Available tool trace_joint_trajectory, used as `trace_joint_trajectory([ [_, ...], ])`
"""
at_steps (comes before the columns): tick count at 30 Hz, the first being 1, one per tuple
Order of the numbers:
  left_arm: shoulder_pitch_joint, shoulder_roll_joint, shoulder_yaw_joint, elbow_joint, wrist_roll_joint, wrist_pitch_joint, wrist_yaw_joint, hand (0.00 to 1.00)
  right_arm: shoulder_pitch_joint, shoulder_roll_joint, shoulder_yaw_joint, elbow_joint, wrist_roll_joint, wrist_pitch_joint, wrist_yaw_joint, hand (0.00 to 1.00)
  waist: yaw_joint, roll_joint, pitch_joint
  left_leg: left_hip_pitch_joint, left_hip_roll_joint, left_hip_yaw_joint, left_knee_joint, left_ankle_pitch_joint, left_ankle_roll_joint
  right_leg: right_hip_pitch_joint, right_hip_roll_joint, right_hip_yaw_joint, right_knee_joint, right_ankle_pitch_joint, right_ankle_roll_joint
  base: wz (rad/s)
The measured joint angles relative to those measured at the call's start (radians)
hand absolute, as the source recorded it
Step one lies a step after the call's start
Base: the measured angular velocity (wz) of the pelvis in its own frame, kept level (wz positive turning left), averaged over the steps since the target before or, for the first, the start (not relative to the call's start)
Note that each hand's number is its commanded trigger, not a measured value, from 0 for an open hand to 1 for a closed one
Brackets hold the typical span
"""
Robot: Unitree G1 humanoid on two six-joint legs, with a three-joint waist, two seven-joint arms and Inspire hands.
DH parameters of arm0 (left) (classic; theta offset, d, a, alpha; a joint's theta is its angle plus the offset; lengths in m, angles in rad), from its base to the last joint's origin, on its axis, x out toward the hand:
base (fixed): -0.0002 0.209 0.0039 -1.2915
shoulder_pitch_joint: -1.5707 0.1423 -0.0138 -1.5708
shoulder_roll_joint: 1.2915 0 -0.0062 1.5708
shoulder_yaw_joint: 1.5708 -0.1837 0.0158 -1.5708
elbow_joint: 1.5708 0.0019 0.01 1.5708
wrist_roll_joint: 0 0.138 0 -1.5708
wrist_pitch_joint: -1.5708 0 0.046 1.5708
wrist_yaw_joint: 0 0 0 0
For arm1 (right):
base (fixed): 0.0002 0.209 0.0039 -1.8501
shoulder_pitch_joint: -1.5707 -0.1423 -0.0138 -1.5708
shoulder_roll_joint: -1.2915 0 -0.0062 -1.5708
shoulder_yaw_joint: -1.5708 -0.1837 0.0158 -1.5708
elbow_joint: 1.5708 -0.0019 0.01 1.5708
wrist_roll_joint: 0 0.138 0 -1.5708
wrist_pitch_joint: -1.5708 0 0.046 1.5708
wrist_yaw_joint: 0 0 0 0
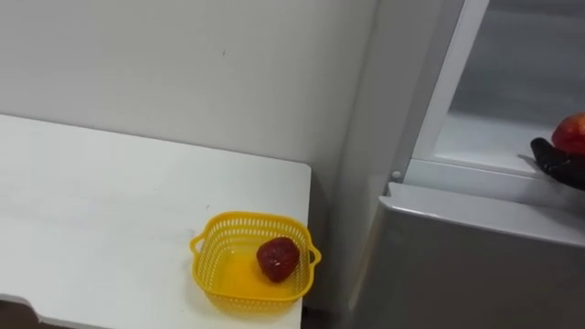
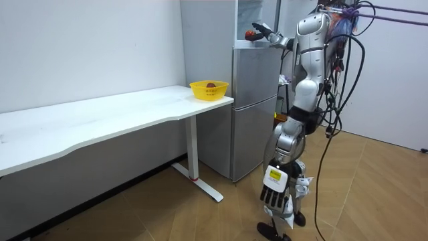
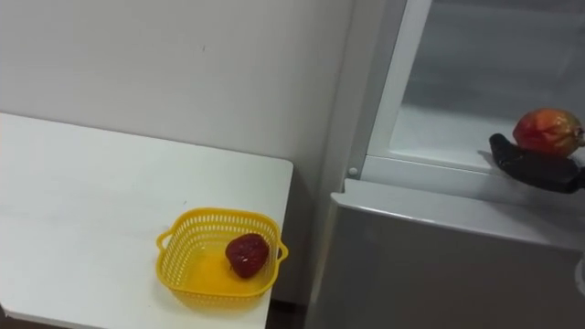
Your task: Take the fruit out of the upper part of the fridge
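A red-orange fruit (image 3: 547, 131) sits at the front of the open upper fridge compartment (image 3: 439, 128). My right hand (image 3: 539, 171) reaches in from the right, its dark fingers stretched out fairly straight along the fruit's near underside and touching it. None of them curl over the top. In the room view the fruit (image 2: 249, 34) shows at the tips of that raised right hand (image 2: 262, 31). My left hand (image 2: 273, 191) hangs low at my side with relaxed fingers. I stand facing the fridge (image 2: 254, 107).
A yellow basket (image 3: 187, 265) holding a dark red fruit (image 3: 247, 253) stands on the white table (image 3: 91, 201) near its corner beside the fridge. The shut lower fridge door (image 3: 439, 265) is below the hand. A white wall rises behind the table.
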Motion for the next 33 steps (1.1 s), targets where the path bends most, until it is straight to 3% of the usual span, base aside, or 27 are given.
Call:
trace_joint_trajectory([
  [5, 0.000, 0.003, 0.000, 0.001, 0.000, -0.002, 0.001, 0.00, -0.005, -0.001, 0.005, 0.004, 0.054, 0.000, 0.027, 0.00, -0.012, -0.002, -0.0024, 0.003, 0.003, -0.004, -0.002, 0.000, 0.000, 0.001, 0.000, -0.003, 0.001, 0.000, 0.000, 0.02],
  [16, 0.002, 0.005, 0.008, 0.003, 0.007, -0.008, -0.002, 0.00, -0.033, -0.032, 0.037, 0.044, 0.111, -0.018, 0.112, 0.00, -0.007, 0.009, 0.0029, 0.017, 0.008, -0.002, -0.002, 0.000, -0.001, 0.018, 0.002, -0.003, 0.001, -0.001, -0.001, 0.00],
  [17, 0.003, 0.005, 0.009, 0.004, 0.007, -0.009, -0.002, 0.00, -0.033, -0.032, 0.038, 0.044, 0.112, -0.019, 0.114, 0.27, -0.006, 0.008, 0.0025, 0.018, 0.008, -0.001, -0.003, 0.001, -0.002, 0.017, 0.002, -0.003, 0.001, -0.001, -0.002, 0.00],
  [18, 0.006, 0.005, 0.009, 0.004, 0.007, -0.013, -0.002, 0.00, -0.033, -0.032, 0.039, 0.043, 0.117, -0.020, 0.119, 0.71, -0.002, 0.007, 0.0017, 0.018, 0.009, 0.001, -0.002, 0.001, -0.002, 0.018, 0.003, -0.001, 0.001, -0.002, -0.004, 0.00],
  [19, 0.010, 0.005, 0.009, 0.004, 0.007, -0.014, -0.002, 0.00, -0.033, -0.032, 0.042, 0.042, 0.122, -0.021, 0.120, 0.78, 0.001, 0.006, 0.0011, 0.018, 0.009, 0.001, -0.001, 0.001, -0.002, 0.018, 0.003, -0.001, 0.002, -0.003, -0.005, 0.00],
  [20, 0.014, 0.005, 0.009, 0.004, 0.007, -0.014, -0.002, 0.00, -0.033, -0.032, 0.043, 0.042, 0.127, -0.022, 0.120, 1.00, 0.001, 0.005, 0.0003, 0.018, 0.009, 0.001, -0.001, 0.001, -0.003, 0.018, 0.003, -0.001, 0.003, -0.004, -0.007, 0.00],
  [33, 0.015, 0.005, 0.008, 0.005, 0.007, -0.014, -0.001, 0.00, -0.033, -0.045, 0.055, 0.036, 0.113, -0.034, 0.073, 1.00, 0.015, 0.000, -0.0023, 0.023, 0.010, -0.005, -0.005, 0.004, -0.010, 0.019, 0.008, -0.005, 0.002, -0.012, -0.012, 0.00],
])
